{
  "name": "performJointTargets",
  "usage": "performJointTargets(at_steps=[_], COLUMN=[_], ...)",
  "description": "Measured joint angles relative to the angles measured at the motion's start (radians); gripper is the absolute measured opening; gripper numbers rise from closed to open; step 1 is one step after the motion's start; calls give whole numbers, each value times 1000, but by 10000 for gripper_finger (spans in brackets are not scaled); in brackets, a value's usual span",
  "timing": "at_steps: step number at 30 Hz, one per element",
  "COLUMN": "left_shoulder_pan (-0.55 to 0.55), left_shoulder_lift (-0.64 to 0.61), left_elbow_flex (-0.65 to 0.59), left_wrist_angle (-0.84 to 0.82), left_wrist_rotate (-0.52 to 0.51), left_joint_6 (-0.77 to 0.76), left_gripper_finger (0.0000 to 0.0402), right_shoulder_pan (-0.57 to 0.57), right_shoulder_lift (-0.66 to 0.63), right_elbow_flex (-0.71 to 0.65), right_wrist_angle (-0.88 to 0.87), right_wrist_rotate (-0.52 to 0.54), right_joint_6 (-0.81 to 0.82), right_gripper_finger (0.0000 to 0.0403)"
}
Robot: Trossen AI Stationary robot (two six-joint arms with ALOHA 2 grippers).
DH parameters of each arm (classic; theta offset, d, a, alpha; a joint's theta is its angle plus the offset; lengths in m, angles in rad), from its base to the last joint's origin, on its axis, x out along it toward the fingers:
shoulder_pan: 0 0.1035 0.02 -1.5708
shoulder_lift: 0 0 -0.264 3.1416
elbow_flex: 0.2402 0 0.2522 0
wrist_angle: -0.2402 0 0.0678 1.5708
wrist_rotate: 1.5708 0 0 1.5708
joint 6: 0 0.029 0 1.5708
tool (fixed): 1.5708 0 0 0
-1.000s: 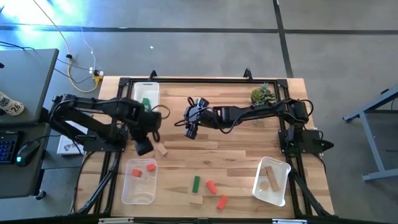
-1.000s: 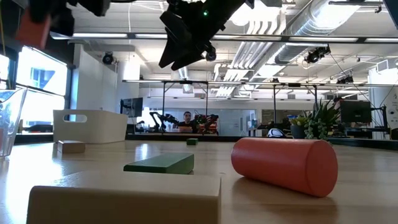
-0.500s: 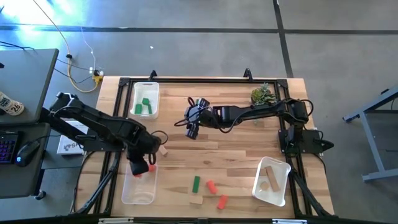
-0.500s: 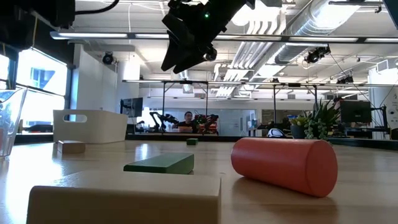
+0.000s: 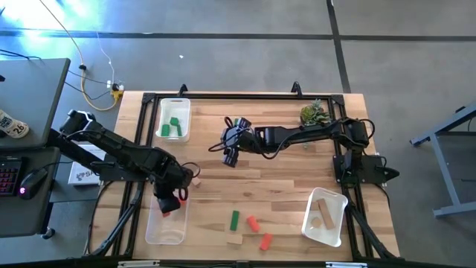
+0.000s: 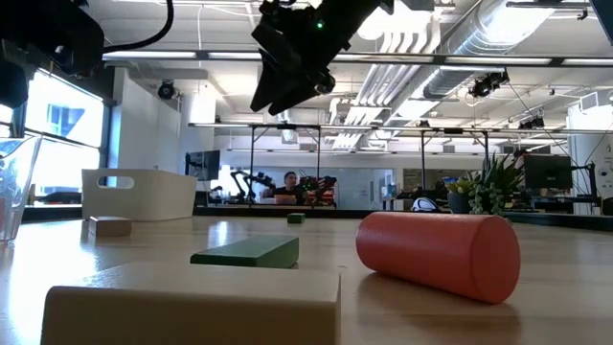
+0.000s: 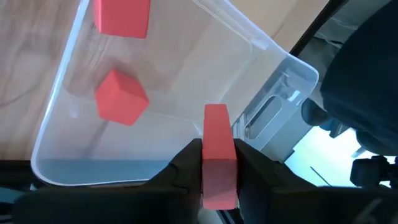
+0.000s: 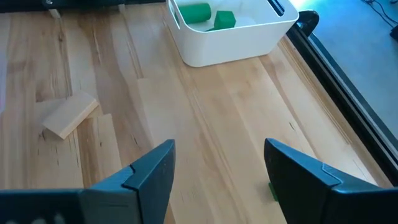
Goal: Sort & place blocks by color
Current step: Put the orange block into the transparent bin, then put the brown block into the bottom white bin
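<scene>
My left gripper (image 5: 168, 204) hangs over the clear tray (image 5: 158, 231) at the near left, shut on a red block (image 7: 217, 149). Two more red blocks (image 7: 120, 96) lie in that tray. My right gripper (image 5: 229, 153) stands open and empty above the table's middle, its fingers (image 8: 153, 172) spread over bare wood. Green blocks (image 5: 173, 126) lie in the far-left tray (image 5: 184, 110). A tan block (image 5: 195, 179), a green bar (image 5: 234, 219), two red blocks (image 5: 253, 222) and another tan block (image 5: 235, 239) lie loose on the table. My left gripper pinches the red block's two opposite long faces (image 7: 216, 163) between its two fingers (image 7: 186, 169), which lie along the block. The gripper slants down from the table's left side. The block's free end (image 7: 216, 113) sticks out past the fingertips, clear above the tray's inside.
A tray (image 5: 335, 225) with tan blocks sits at the near right. A small green plant (image 5: 314, 113) stands at the far right. A black frame (image 5: 223, 95) rims the table. The red cylinder (image 6: 439, 254) and green bar (image 6: 247, 252) lie close to the near edge.
My left gripper has carried the red block toward the table's near edge and down, tipping further downward, from beside the loose tan block to over the near-left tray. My right arm has kept still.
</scene>
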Motion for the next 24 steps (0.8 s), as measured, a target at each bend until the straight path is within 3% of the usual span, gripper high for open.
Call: performJointTargets(at_steps=[12, 24], left_shoulder_pan=[3, 58], left_shoulder_lift=[0, -73], left_elbow_flex=[-2, 6], left_wrist_angle=[4, -4], left_wrist_rotate=[-2, -12], left_joint_6=[43, 111], left_gripper_finger=[156, 157], right_shoulder_pan=[0, -20], right_shoulder_lift=[0, 0], right_elbow_flex=[0, 0], right_wrist_angle=[-27, -26], right_wrist_rotate=[-2, 2], right_joint_6=[-8, 5], right_gripper_finger=[232, 232])
